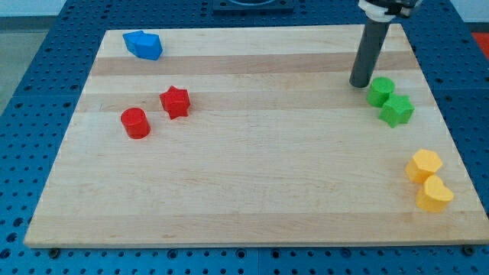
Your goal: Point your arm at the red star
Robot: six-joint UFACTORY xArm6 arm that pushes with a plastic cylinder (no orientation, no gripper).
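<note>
Red star-shaped plastic block [175,101] lies on the pale wooden worktop [252,183] in the view's left half, above mid-height. A red cylindrical block [135,122] sits just beside it, lower and to the view's left, a narrow gap between them. Two blue blocks, touching or nearly so, sit near the top-left corner, well apart from both.

My tip [360,83] rests near the view's top right, just beside a green rounded block [380,91], touching or nearly so; I cannot tell which. A green star-shaped block [397,110] touches that one on its lower right. Two yellow blocks [428,179], one roughly hexagonal and one heart-like, sit at the lower right edge.

Pincer: none fitted; only the dark rod shows, so no clenched or released state applies.

Step in hand, by judgement: the approach is not yet made; the tip is well apart from the target, about half the board width away.

Next move calls for a long sweep toward the view's left and slightly down, stopping short of the star. The path looks free of blocks. Approaching from the right avoids the red cylinder.

Orientation: the star is near-symmetric, no clear long axis; one point appears to face the view's top, slightly tilted.
</note>
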